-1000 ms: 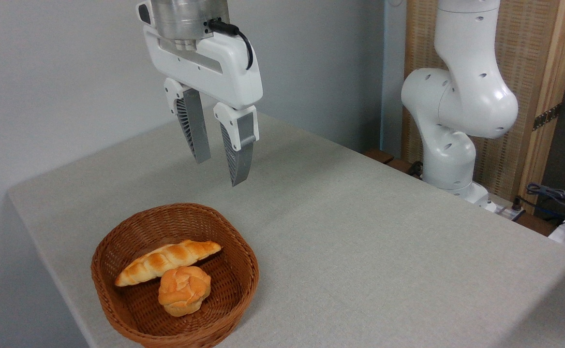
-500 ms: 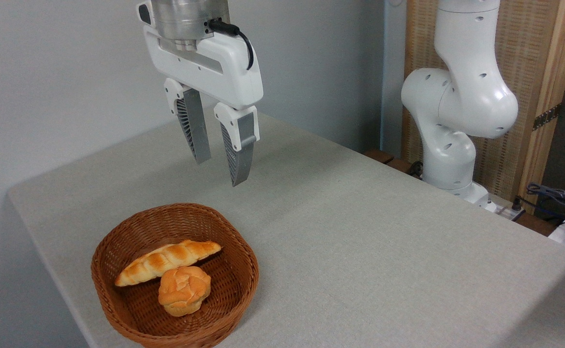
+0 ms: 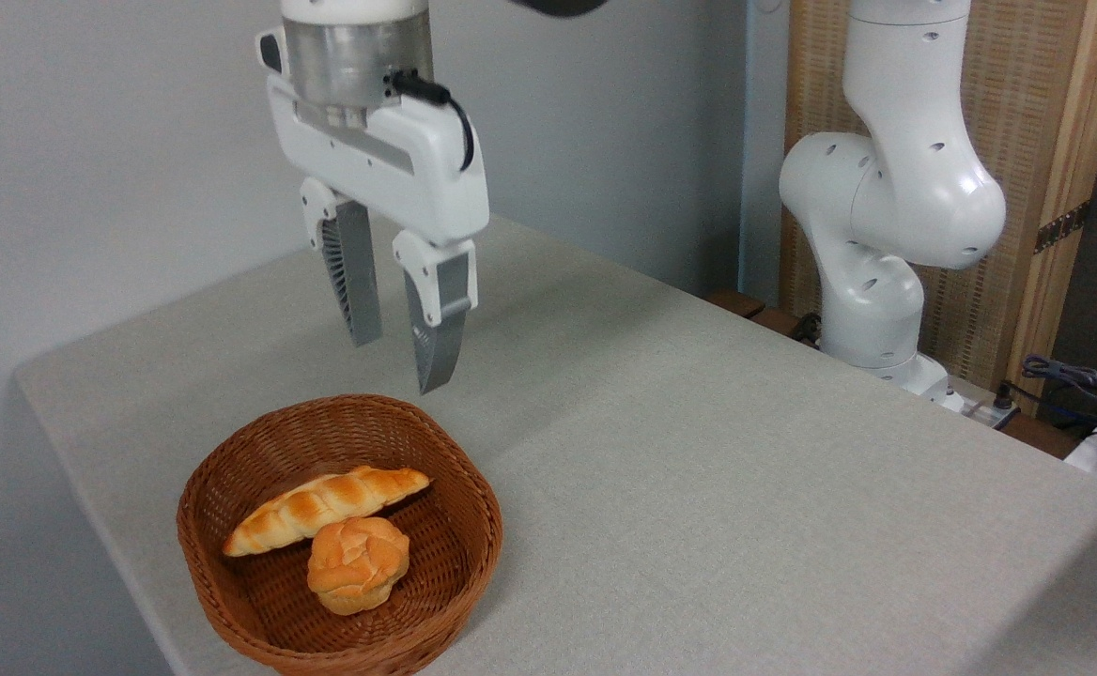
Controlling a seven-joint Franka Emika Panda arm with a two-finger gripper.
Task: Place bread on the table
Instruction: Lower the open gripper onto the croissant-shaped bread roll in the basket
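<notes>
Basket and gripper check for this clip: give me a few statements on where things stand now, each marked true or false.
1. The bread lies inside the basket. True.
2. The gripper holds the bread. False: its jaws are open and empty, above the basket's far rim.
3. A round bun sits beside the bread in the basket. True.
4. The bread already rests on the table. False: it is in the basket.

White arm (image 3: 896, 188); silver wrist; black cable; grey ribbed fingers (image 3: 358, 277).
</notes>
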